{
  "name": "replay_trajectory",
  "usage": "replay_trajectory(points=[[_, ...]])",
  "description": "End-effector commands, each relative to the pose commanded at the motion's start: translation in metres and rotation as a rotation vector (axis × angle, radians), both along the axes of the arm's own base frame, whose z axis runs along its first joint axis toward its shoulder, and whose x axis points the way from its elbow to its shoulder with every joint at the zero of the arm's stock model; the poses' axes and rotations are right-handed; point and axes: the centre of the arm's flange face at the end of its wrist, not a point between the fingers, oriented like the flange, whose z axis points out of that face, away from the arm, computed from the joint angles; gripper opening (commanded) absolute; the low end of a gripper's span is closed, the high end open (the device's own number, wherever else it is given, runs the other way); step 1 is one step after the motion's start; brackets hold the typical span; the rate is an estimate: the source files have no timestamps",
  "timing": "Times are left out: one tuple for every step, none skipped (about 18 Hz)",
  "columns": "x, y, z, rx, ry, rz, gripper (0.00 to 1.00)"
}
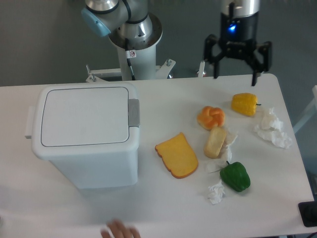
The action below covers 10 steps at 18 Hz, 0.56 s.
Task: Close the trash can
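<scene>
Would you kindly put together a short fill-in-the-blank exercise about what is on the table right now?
1. The lid of the trash can is ____.
2. The gripper hangs above the table's far edge with its fingers ____ and nothing between them.
3. The pepper nearest the gripper, the yellow pepper, is ____ in colour.
4. The slice of bread lies between the trash can and the ____ pepper.

Missing words: closed; open; yellow; green
</scene>
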Motion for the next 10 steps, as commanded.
replay_trajectory(points=[[-0.005,-0.008,-0.003,-0.014,0.0,-0.032,1.0],[-0.009,-0.018,-0.005,-0.029,0.001,-0.064,1.0],[-0.011,-0.028,-0.007,-0.043,-0.006,-0.095,1.0],[-0.013,-0.037,-0.008,-0.054,-0.01,-0.121,1.0],[-0.013,-0.044,-0.006,-0.061,-0.009,-0.139,1.0],[-0.013,-0.049,-0.006,-0.067,-0.012,-0.154,1.0],[-0.013,-0.055,-0.007,-0.071,-0.016,-0.158,1.0],[-0.014,-0.059,-0.009,-0.074,-0.02,-0.166,1.0],[-0.015,-0.061,-0.009,-0.075,-0.018,-0.169,1.0],[-0.014,-0.061,-0.009,-0.075,-0.017,-0.169,1.0]])
